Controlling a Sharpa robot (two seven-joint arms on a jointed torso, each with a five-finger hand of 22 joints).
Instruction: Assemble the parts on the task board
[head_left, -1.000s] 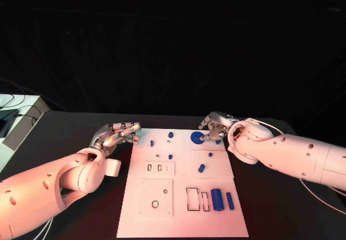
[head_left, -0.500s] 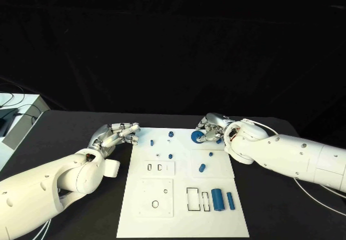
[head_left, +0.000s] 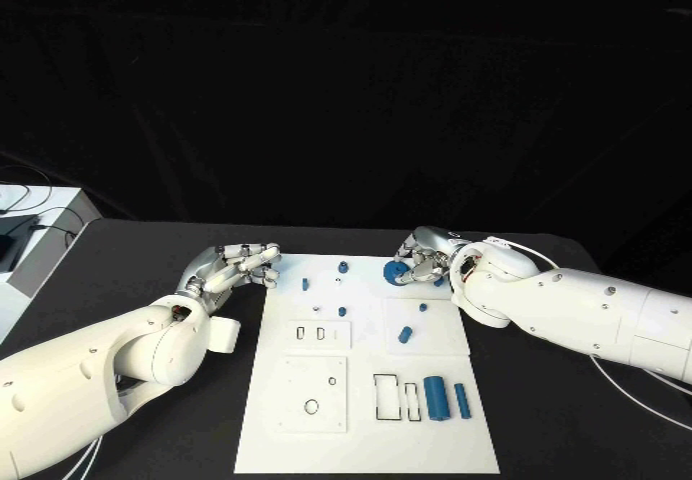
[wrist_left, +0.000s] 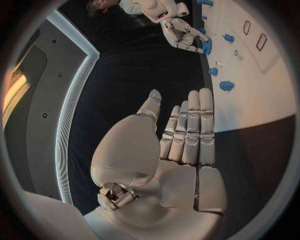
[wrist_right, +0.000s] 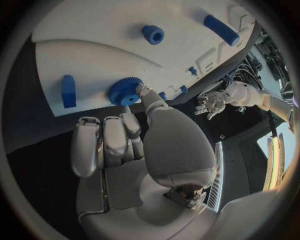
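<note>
Fingertips of the right hand touch the toothed rim of the blue gear, which sits at the far edge of the task board; the thumb rests against the rim while the other fingers lie curled together just short of it, so whether the gear is truly pinched or only touched I cannot tell. The left hand hovers beside the board's far left corner, holding nothing, its fingers straight and side by side with the thumb apart. The gear looks like a small, stiff plastic piece, probably light, and its knurled edge should give grip; taking it across the rim from opposite sides seems the safest hold, since a touch from one side would likely slide it on the smooth white plate. Nearer the robot, the board carries cut-out recesses: a rectangular slot stands open, and just beside it lie two blue cylinders, the thicker one next to the slot and a thinner one at its outer side. A round hole and a pair of small slots also appear unfilled. Small blue pegs are scattered over the far half of the board, well apart from each other.
</note>
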